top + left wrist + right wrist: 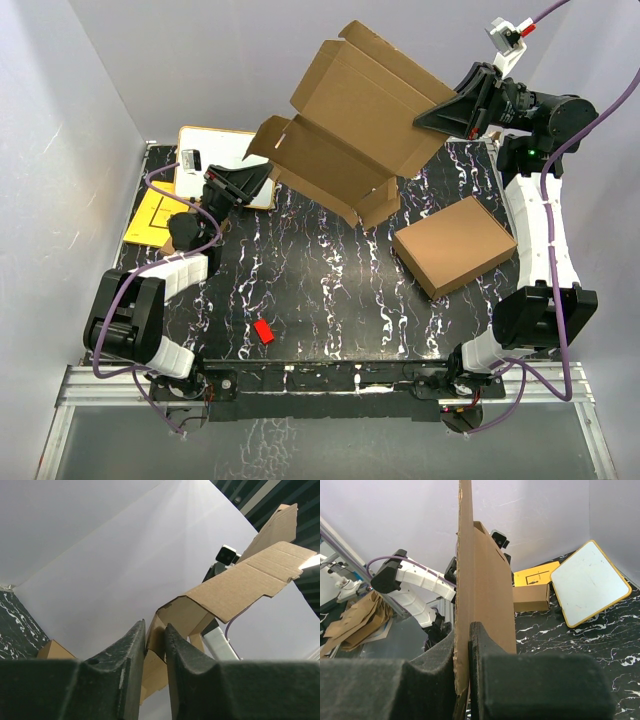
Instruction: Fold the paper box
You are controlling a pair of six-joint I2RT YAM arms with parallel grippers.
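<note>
The paper box [350,120] is an unfolded brown die-cut mailer, held tilted in the air over the back of the table. My left gripper [264,176] is closing on its left side flap. In the left wrist view the flap [156,639] sits between the fingers [131,655], and the panels [240,587] rise up to the right. My right gripper [436,114] is shut on the box's right edge. In the right wrist view the cardboard [485,590] stands edge-on between the pads [485,650].
A larger closed brown box [455,245] lies on the black marbled table [330,310] at the right. A whiteboard [215,160], yellow paper [150,215] and a small brown box [531,597] are at the back left. A small red piece [264,331] lies near the front.
</note>
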